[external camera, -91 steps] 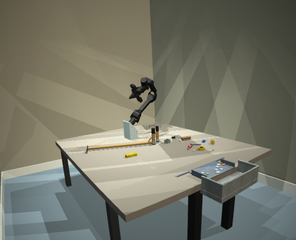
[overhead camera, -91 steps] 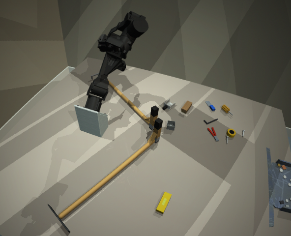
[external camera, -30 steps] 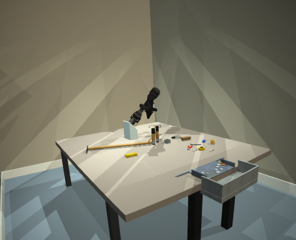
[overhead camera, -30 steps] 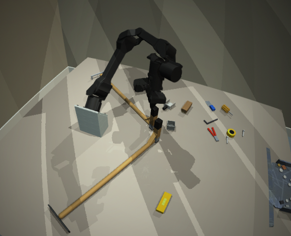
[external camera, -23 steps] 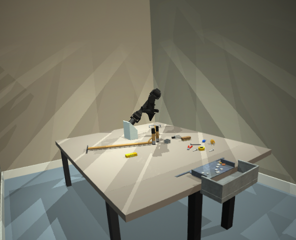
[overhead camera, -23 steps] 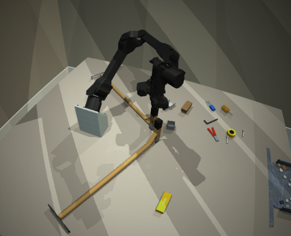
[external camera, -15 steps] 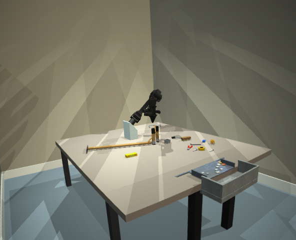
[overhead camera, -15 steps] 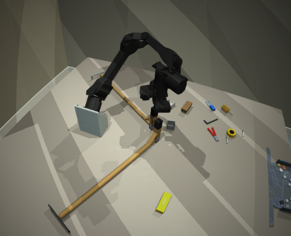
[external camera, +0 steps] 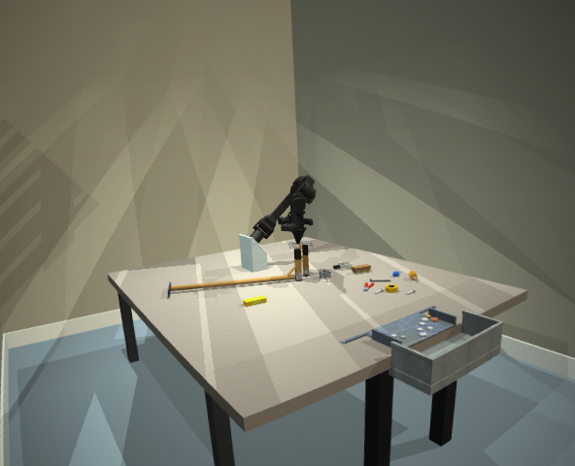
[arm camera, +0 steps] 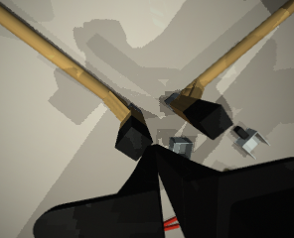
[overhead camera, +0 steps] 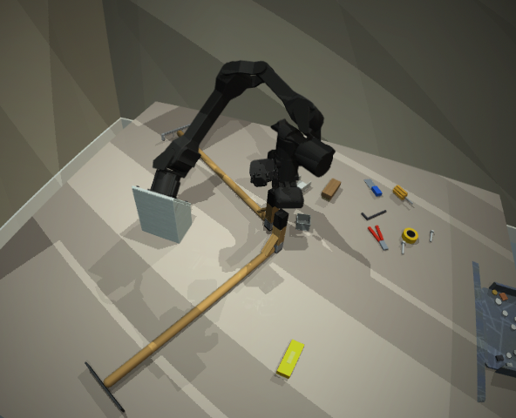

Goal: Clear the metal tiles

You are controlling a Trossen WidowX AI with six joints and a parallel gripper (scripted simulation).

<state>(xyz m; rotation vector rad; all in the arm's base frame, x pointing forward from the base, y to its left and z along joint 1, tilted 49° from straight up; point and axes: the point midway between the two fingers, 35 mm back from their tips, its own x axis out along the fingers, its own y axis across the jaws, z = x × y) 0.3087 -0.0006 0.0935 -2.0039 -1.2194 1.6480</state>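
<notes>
My gripper is shut and empty, pointing down just above and between two upright black-capped grips; its tips are hidden in the top view. The long scraper lies on the table, its dark flat blade at the far left and its upright grip beside the gripper. Small pale tiles lie scattered on the steel bench plate. The grey catch box is at the plate's far end.
A second long tool with a toothed head lies behind, its upright grip close by. A small grey box, wooden block, pliers, tape and yellow block lie around.
</notes>
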